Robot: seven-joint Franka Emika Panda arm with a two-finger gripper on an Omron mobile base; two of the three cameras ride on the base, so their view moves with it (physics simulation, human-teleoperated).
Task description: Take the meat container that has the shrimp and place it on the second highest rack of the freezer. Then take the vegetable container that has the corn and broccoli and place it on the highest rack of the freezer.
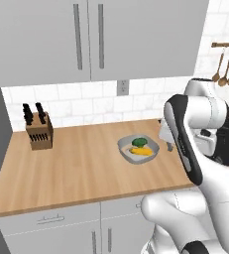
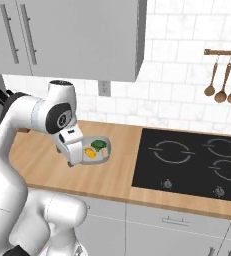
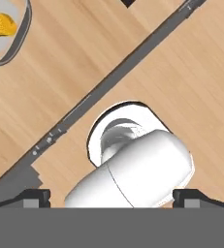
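Your open, empty hand (image 3: 111,196) hangs above the wooden counter (image 1: 71,168), with the rounded light grey vegetable container (image 1: 139,149) of yellow corn (image 1: 141,152) and dark green broccoli (image 1: 139,143) probably just beside it, at the hand view's upper left.

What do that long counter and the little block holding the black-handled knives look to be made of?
The long light-brown counter looks like matte wood: grain streaks run along it. The small brown knife block looks like darker wood, though its grain is too small to confirm. Everything is rendered, so this is appearance only.
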